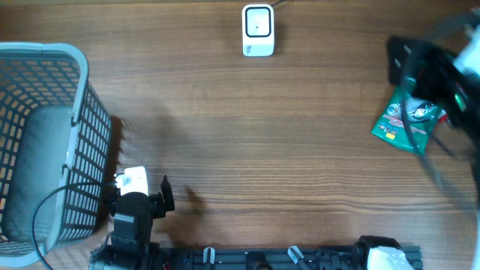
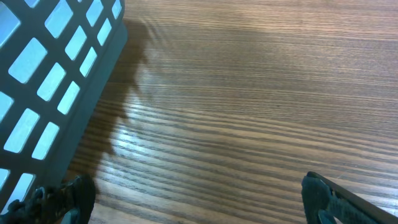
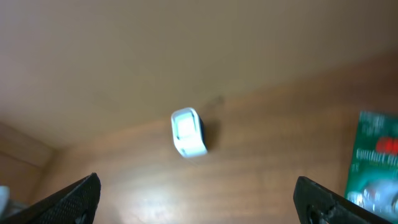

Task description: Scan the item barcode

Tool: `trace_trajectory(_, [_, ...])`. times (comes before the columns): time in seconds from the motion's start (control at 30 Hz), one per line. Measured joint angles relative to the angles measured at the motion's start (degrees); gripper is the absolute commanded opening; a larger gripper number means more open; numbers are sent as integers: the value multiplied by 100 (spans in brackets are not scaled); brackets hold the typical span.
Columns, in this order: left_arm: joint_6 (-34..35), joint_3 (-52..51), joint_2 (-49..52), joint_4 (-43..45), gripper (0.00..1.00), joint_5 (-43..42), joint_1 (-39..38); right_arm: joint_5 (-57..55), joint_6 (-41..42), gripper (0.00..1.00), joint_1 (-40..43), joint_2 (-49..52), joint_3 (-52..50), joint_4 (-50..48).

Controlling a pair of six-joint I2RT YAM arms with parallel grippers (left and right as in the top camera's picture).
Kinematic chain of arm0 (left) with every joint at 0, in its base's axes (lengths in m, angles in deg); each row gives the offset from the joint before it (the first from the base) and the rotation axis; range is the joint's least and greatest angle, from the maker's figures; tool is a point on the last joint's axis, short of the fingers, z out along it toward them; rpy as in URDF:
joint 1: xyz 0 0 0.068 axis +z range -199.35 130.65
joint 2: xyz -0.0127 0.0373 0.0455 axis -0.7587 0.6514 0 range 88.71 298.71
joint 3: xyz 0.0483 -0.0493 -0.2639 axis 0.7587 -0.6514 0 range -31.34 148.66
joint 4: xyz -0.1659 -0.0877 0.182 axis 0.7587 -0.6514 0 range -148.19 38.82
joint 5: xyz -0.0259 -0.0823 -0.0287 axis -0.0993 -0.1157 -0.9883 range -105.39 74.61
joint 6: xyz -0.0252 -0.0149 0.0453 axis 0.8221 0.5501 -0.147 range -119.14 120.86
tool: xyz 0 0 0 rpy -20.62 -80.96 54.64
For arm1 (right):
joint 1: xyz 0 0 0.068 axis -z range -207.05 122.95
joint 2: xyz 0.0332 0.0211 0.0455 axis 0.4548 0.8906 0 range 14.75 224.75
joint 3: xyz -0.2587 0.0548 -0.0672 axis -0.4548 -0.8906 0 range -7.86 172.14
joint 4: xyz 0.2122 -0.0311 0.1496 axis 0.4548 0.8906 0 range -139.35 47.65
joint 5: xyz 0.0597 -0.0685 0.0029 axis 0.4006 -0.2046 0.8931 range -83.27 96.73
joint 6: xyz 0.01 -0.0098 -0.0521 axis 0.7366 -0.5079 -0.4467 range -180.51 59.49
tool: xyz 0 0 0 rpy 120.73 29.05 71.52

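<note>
Plainly, the right gripper [image 3: 199,208] stands apart and empty; the green packet [image 1: 403,121] lies flat at three o'clock, well apart from the scanner [image 1: 259,30] at twelve; pinching so flat a pack may slip, or present the wrong face; left gripper [image 2: 199,204], at seven, likewise spread.

Overhead, 3 o'clock: right arm [image 1: 439,71] blurred, covers top of green packet [image 1: 403,124]; print too small to read. 9 o'clock: basket [image 1: 45,51] cut by left edge. Right wrist view soft; scanner [image 3: 188,132] face unreadable; packet cut by right edge, 4 o'clock.
</note>
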Motion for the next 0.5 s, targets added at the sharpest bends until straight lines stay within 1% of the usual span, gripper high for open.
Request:
trace_trajectory(0.03, [0, 0, 2, 7, 100, 0, 0, 20, 0, 100, 0, -313, 13, 4])
trace_trajectory(0.07, [2, 0, 0, 4, 100, 0, 0, 28, 0, 100, 0, -398, 20, 7])
trace_trajectory(0.1, [0, 0, 0, 4, 100, 0, 0, 39, 0, 100, 0, -850, 33, 17])
trace_trajectory(0.27, [0, 0, 0, 4, 100, 0, 0, 42, 0, 100, 0, -1722, 31, 33])
trace_trajectory(0.37, [0, 0, 0, 2, 100, 0, 0, 44, 0, 100, 0, -2041, 31, 267])
trace_trajectory(0.5, [2, 0, 0, 4, 100, 0, 0, -20, 0, 100, 0, -2114, -2, 772])
